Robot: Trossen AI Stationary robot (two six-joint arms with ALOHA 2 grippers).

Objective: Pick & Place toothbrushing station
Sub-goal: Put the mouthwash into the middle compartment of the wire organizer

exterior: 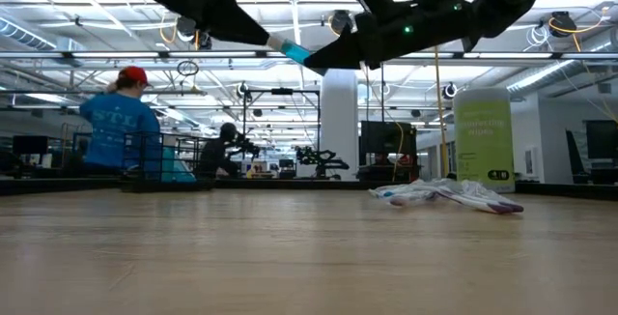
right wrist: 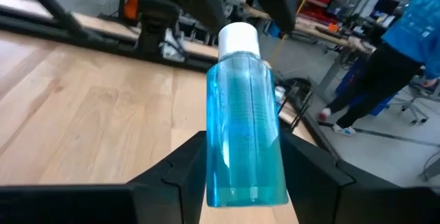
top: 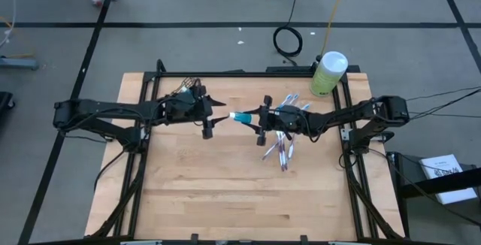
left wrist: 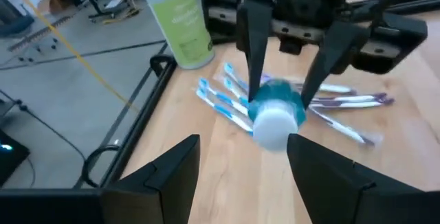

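Blue bottle (right wrist: 245,135) clamped in R pincer (right wrist: 240,176), held horiz. midair.

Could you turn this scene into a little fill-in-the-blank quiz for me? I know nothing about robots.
1. The right pincer grips a small clear bottle filled with ____ liquid.
2. The bottle's cap is ____ in colour.
3. The left pincer is open and holds ____.
4. The toothbrushes lie in a loose pile on the ____.

Missing words: blue; white; nothing; table
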